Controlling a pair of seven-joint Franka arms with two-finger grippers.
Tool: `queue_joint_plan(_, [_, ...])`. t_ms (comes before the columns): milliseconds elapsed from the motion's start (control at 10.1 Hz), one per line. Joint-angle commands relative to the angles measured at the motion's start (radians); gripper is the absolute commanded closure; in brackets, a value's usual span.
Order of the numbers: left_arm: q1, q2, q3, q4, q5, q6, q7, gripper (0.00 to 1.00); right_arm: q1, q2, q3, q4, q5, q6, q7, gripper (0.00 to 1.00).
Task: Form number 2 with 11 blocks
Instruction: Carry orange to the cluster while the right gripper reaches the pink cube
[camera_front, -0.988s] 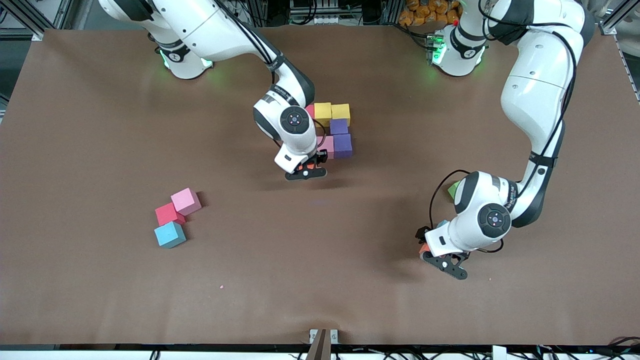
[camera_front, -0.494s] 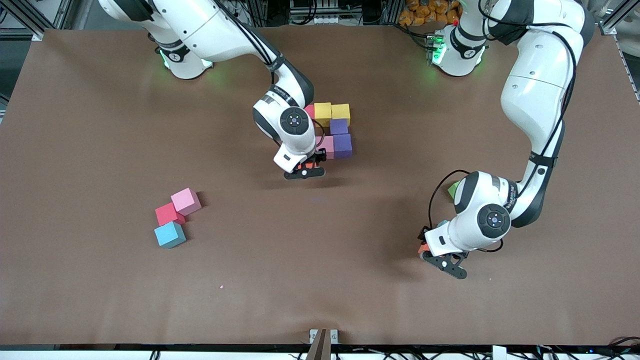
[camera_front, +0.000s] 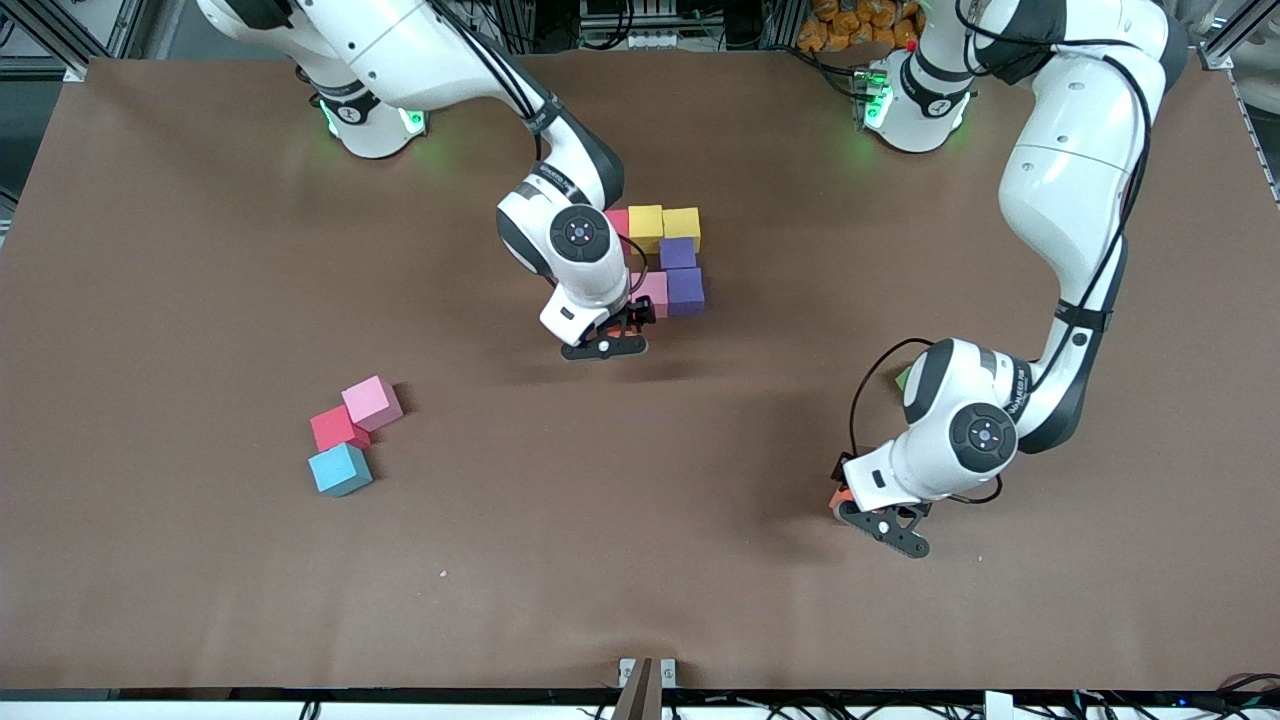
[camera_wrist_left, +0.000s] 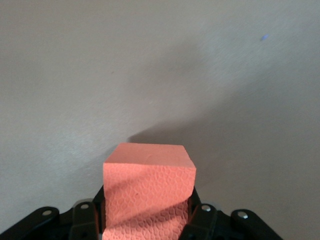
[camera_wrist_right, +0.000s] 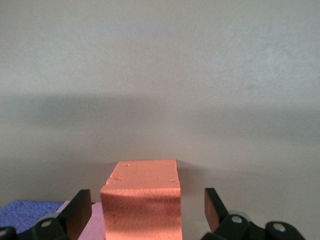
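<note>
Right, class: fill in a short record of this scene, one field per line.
Left gripper: shut on an orange cube, toward the left arm's end of the table
Right gripper: fingers open either side of a second orange cube, beside the pink cube
Built cluster: yellow, purple and pink cubes
Loose group: pink cube, red cube, light blue cube

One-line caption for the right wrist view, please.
Right gripper open around an orange block set on the table beside pink and purple blocks.

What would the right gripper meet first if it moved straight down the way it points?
Probably the orange cube sitting between the open fingers of the right gripper, then the table under it.
</note>
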Motion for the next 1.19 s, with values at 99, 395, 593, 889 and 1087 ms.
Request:
queue_joint_plan(99, [-0.126,-0.036,0.001,-0.006,-0.019,-0.013,-0.296,0.50,-0.064,-0.122,0.007,-0.024,-0.002,-0.093,-0.038,0.00])
queue_joint_plan(395, [-0.247,-0.033,0.004,-0.004,-0.017,-0.009,-0.582,0.50,-0.183,-0.229,0.008,-0.091,0.004,-0.191,-0.309,0.00])
queue_joint_plan(593, [-0.360,-0.024,0.037,0.011,-0.014,0.003,-0.803,0.50,-0.289,-0.280,0.007,-0.189,0.004,-0.182,-0.542,0.00])
queue_joint_plan(889, [-0.501,-0.022,0.085,0.009,-0.014,0.006,-1.111,0.50,-0.381,-0.291,0.007,-0.225,-0.007,-0.179,-0.710,0.00])
queue_joint_plan(1087, [-0.554,-0.027,0.088,0.003,-0.007,0.006,-1.269,0.50,-0.453,-0.306,0.005,-0.260,-0.011,-0.155,-0.848,0.00])
